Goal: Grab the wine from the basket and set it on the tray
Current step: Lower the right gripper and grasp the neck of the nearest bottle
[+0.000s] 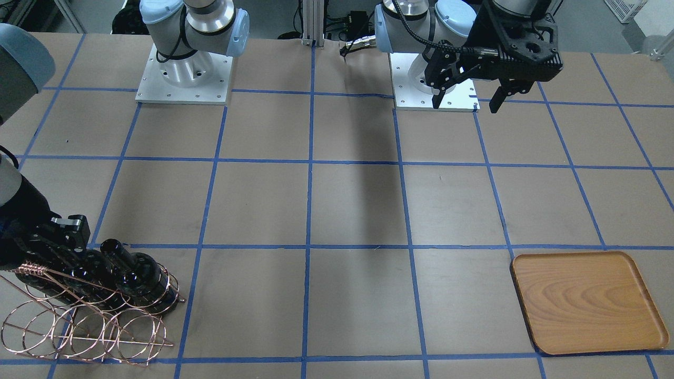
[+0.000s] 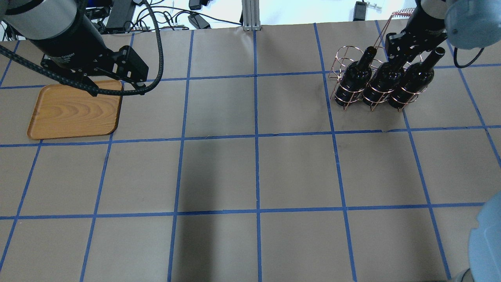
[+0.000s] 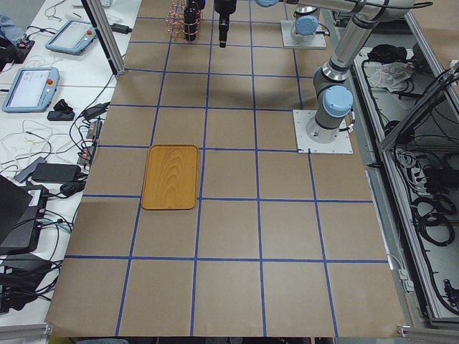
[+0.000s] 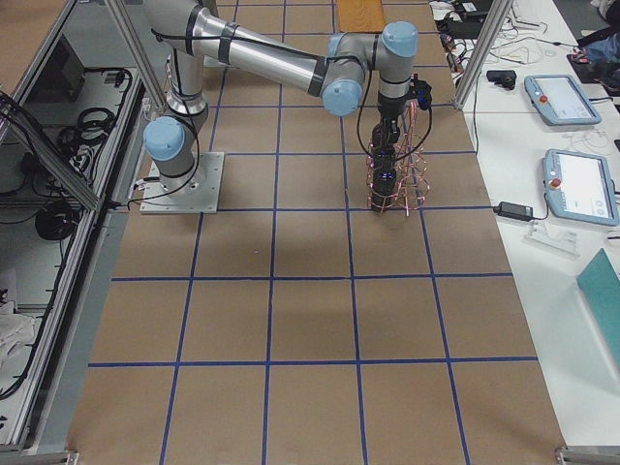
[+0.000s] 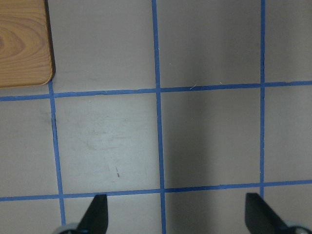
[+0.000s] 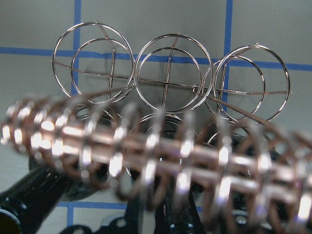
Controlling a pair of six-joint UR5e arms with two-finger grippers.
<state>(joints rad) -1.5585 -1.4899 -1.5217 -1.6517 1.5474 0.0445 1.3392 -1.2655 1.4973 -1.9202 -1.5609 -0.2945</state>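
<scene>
Even bright light; soft shadows; basket blurred up close

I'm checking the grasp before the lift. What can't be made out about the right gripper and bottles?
- Whether the right gripper is shut: right wrist view, blurred handle of the basket covers its fingers.
- Neck of the middle wine bottle: overhead view, the gripper hides it.
- Wine bottles in the exterior left view: too small.

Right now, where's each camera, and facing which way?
Right wrist: above basket, looking down past handle.
Left wrist: straight down; open left tool, tray corner.
Overhead: behind robot, forward-down; left arm, right arm.
Front-facing: across table, facing both bases.
Exterior left: table end; left arm near.
Exterior right: opposite end; right arm near.
Overhead and front-facing share tray, basket.
</scene>
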